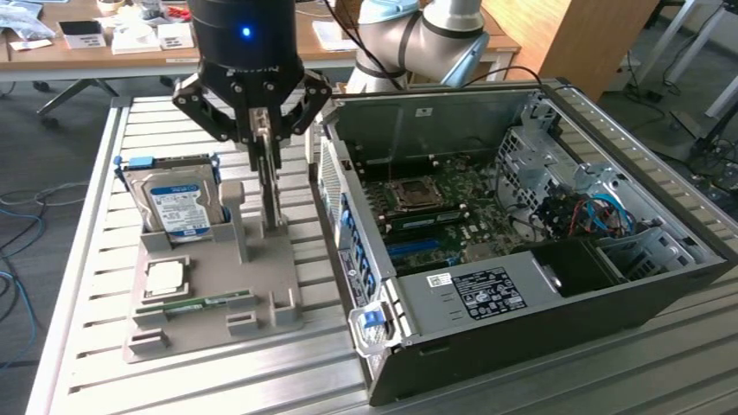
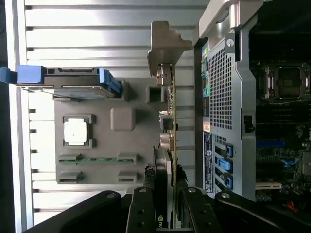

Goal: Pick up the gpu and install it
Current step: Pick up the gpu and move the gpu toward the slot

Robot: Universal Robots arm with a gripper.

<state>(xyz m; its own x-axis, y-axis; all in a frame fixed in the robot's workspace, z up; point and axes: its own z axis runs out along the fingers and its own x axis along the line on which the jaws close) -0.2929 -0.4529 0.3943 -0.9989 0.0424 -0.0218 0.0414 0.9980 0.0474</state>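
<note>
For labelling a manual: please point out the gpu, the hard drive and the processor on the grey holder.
gpu (image 2: 165, 48), wrist view, on its silver bracket.
hard drive (image 1: 179, 207), exterior view, on its blue-white label.
processor (image 1: 165, 277), exterior view, on its metal lid.

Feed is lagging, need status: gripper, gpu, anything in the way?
Copy: gripper shut on gpu. Card upright in gray holder. Open computer case alongside, nothing in the way.

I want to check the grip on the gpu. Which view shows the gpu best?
The wrist view: the gpu shows its long top edge and silver bracket, with the gripper closed on it. The exterior view gives a thin upright strip at the grey holder.
</note>
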